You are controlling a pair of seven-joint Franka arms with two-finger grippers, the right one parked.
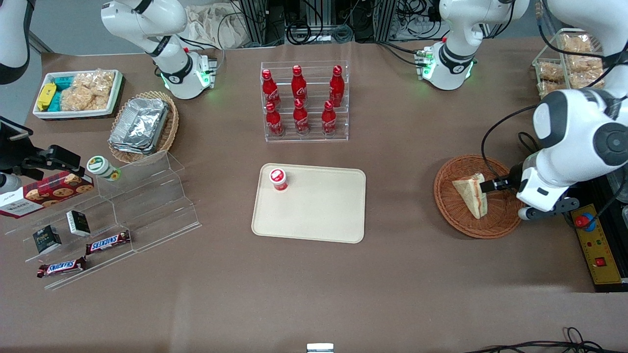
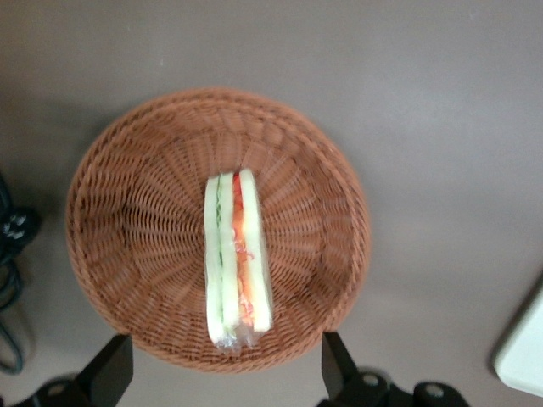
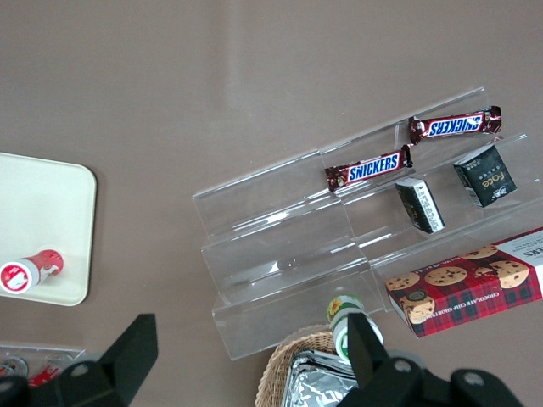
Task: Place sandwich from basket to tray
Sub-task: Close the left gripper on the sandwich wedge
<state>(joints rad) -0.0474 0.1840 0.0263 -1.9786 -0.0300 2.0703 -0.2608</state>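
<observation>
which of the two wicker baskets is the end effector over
The round reddish-brown wicker basket holding the triangular white-bread sandwich; the open end effector hovers over it. The lighter oval wicker basket holds foil containers.

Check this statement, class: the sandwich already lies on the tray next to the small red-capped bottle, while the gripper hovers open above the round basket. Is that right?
Not quite. The sandwich is not on the tray; it lies in the round basket, as the left wrist view shows. The small red-capped bottle stands alone on the tray. The rest holds: the gripper hovers open above the basket.
</observation>
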